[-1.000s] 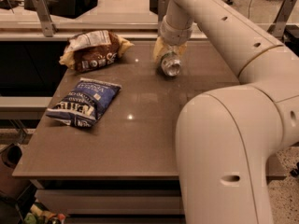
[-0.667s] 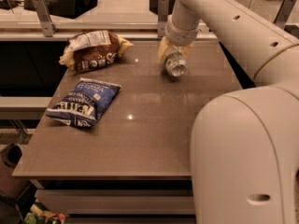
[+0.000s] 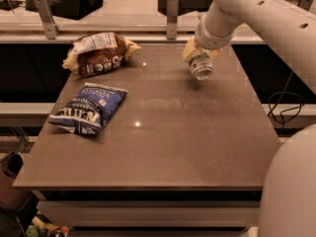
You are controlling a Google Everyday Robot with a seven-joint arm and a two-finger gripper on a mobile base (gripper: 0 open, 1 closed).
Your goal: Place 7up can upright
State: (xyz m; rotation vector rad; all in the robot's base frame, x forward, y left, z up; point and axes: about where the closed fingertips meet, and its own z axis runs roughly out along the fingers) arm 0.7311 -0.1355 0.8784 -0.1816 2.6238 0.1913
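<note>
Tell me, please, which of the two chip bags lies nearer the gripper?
The brown chip bag, at the far left of the table, level with the gripper gripping the 7up can over the far right; the blue chip bag lies nearer the camera.

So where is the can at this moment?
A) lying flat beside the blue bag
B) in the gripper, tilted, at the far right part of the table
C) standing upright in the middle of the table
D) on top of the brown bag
B: the gripper is closed around the can, which leans with one end facing the camera, at the far right part of the table.
</note>
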